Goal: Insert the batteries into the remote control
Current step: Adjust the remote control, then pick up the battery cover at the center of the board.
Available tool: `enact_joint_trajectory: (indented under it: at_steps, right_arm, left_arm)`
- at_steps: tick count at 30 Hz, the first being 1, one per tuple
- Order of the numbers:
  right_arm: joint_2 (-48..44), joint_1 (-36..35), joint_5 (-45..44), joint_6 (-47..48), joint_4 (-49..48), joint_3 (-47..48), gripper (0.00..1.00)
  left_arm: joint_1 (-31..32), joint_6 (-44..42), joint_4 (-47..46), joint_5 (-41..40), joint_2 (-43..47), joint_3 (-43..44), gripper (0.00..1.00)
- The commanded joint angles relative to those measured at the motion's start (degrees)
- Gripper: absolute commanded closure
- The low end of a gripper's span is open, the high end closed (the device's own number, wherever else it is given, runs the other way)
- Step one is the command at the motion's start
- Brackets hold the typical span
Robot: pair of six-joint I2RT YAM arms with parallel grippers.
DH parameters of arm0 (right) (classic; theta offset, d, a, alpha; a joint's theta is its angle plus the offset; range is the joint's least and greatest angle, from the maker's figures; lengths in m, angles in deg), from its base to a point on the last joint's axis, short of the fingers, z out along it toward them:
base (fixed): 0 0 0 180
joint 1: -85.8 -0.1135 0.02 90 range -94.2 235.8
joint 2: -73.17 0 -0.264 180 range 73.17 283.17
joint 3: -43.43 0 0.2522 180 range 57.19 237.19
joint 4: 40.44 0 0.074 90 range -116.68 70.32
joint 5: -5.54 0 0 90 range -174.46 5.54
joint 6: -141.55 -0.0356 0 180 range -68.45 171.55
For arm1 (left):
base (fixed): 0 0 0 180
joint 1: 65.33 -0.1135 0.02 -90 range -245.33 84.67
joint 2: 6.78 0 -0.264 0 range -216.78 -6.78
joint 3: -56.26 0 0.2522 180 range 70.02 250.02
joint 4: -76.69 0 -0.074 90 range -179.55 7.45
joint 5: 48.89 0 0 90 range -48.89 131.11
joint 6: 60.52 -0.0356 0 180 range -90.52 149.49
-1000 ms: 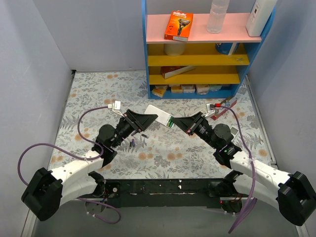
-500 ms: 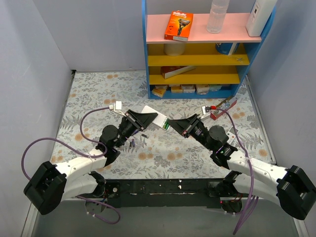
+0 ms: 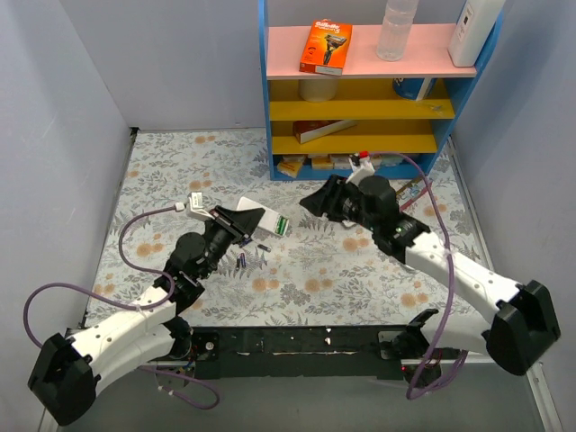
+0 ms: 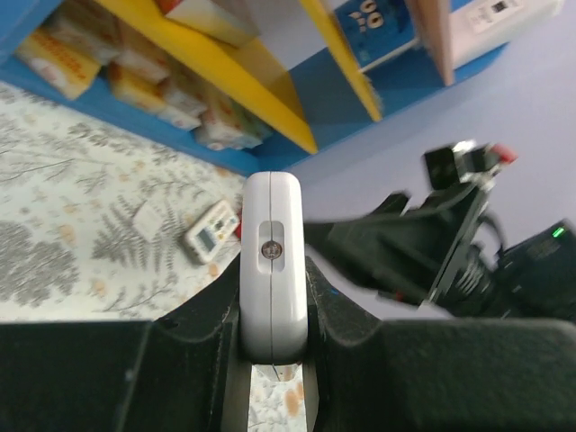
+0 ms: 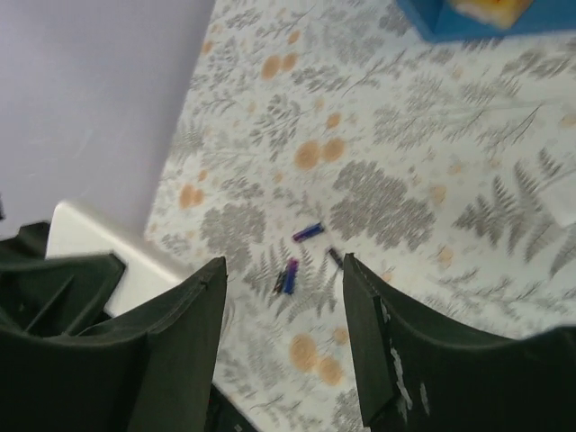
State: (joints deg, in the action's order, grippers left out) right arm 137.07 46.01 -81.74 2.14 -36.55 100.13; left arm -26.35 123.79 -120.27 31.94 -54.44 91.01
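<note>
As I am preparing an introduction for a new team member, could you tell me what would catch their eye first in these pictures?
The left gripper is clamped on a white remote, held up over the middle of the flowered mat. Facing it, the right gripper stands open and empty, and small batteries lie on the mat below. At the back stands a bright blue, pink and yellow shelf.

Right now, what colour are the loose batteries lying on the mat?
The batteries are purple-blue. They show clearest in the right wrist view.
</note>
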Motion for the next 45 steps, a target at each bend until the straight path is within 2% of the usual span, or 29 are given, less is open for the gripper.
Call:
enact_joint_trajectory:
  at_steps: [1, 3, 5, 8, 13, 19, 24, 33, 40, 41, 45]
  right_arm:
    - [14.2, 0.9, -4.5, 24.1, 28.2, 20.5, 0.39]
    - [19.9, 0.9, -7.5, 29.5, 32.6, 26.3, 0.39]
    - [28.1, 1.1, -10.4, 31.2, 39.3, 34.3, 0.40]
    - [37.2, 1.0, -14.1, 32.2, 43.7, 42.2, 0.40]
    - [49.3, 1.0, -19.9, 29.6, 45.7, 49.6, 0.41]
    - [56.9, 1.1, -24.6, 26.0, 47.8, 55.0, 0.43]
    - [57.7, 1.3, -27.2, 22.9, 45.7, 53.4, 0.48]
    - [58.7, 1.9, -25.6, 19.5, 44.1, 50.2, 0.58]
    - [54.5, 1.7, -22.5, 20.1, 40.6, 41.5, 0.75]
    - [53.6, 1.6, -21.5, 20.7, 40.2, 40.2, 0.82]
    - [46.1, 0.8, -17.8, 23.9, 37.3, 32.6, 0.97]
  left_arm:
    - [-0.8, -1.3, 15.9, -2.9, 6.0, -1.3, 1.00]
    - [-0.9, -0.4, 19.4, -2.2, 8.4, -2.6, 1.00]
    - [-1.0, 0.5, 21.4, -2.2, 11.9, -3.5, 1.00]
    - [-1.0, 0.9, 25.3, -3.1, 15.7, -3.5, 1.00]
    - [-1.0, 0.7, 32.5, -3.5, 19.6, -2.1, 1.00]
    - [-1.0, 1.7, 38.4, -3.9, 25.7, -2.3, 1.00]
    - [-1.0, 0.8, 40.7, -4.1, 26.7, -1.4, 1.00]
    - [-1.0, -0.7, 40.0, -2.5, 25.2, -1.0, 1.00]
    - [-1.0, -1.4, 37.4, -0.7, 22.6, -1.1, 1.00]
    - [-1.0, -1.4, 36.7, -0.4, 22.3, -1.2, 1.00]
    - [-1.0, -1.7, 34.3, 0.6, 20.7, -1.7, 1.00]
